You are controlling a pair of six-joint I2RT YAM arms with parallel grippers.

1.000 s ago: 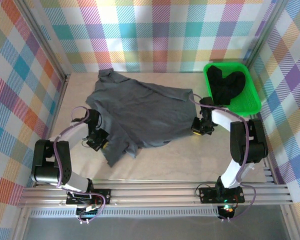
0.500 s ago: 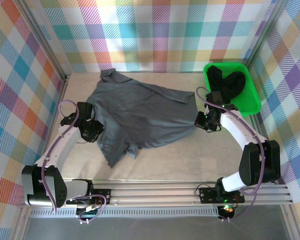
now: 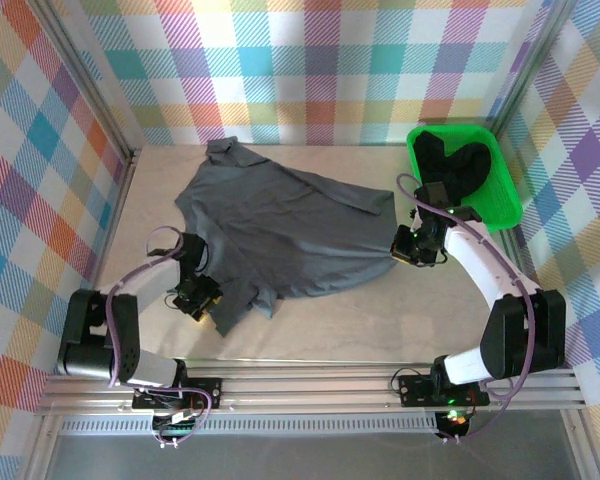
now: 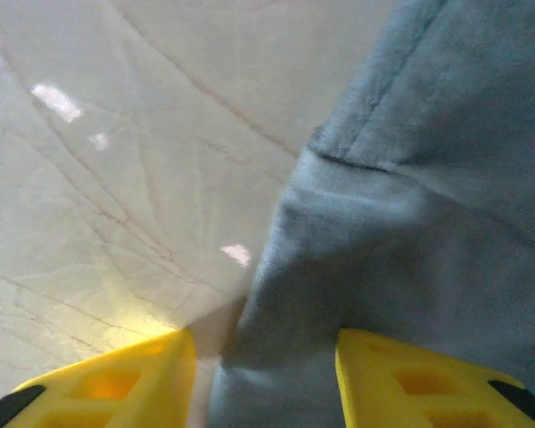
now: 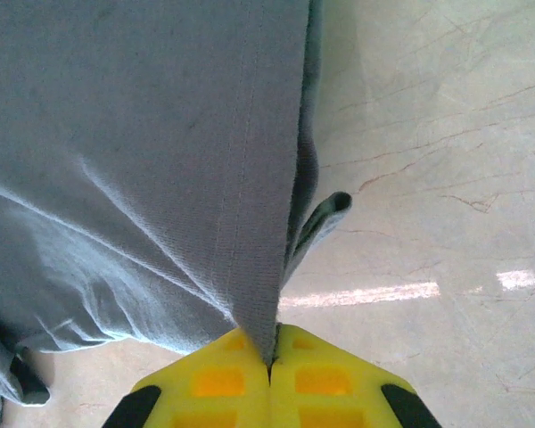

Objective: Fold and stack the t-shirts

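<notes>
- Right pincer [image 5: 270,352]: the fingers are pressed shut with the right edge of the grey shirt [image 3: 280,225] nipped between the tips. The hold takes in very little cloth. A small loop of hem hangs free just beside it.
- Left pincer [image 4: 266,357]: the fingers stand apart and straddle the shirt's near-left edge. Cloth lies between them but is not clamped.
- Grey shirt: it is spread out but rumpled across the middle of the table [image 3: 380,310]. A bunched end lies at the far left and a narrow tail runs to the near left. Creases run toward the right-hand hold.
- Black shirts [image 3: 458,170]: heaped in the green tray [image 3: 505,212] at the far right, near the right pincer.
- Judgement: the step in hand appears to be flattening the grey shirt before the first fold. Nothing is folded or stacked, so the task looks to be at an early stage.
- Recommendation: seat the left fingers further over the hem before closing, so the bite is fuller. Then draw both holds apart evenly and low over the table.
- Risk: the thin right-hand hold may slip under a sharp pull.
</notes>
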